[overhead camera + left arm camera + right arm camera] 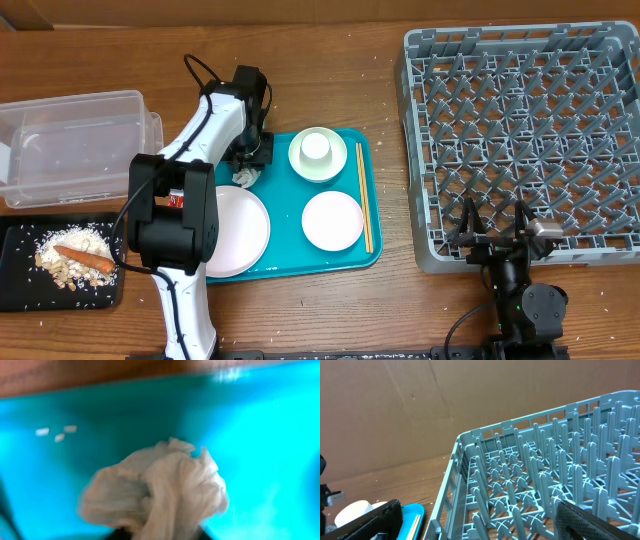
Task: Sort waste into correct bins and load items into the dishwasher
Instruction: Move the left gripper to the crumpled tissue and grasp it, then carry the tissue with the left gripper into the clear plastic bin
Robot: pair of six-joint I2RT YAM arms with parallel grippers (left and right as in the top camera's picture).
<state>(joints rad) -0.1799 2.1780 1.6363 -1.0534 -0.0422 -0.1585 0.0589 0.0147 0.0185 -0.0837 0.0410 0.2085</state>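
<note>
The left gripper (245, 170) pinches the crumpled white tissue (160, 490) on the teal tray (285, 258), probably for the clear tub (70, 140); the right gripper (492, 228) hangs wide open, unused

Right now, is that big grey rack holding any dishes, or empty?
Empty. The grey rack shows only bare pegs and grid floor; plates sit on the teal tray.
</note>
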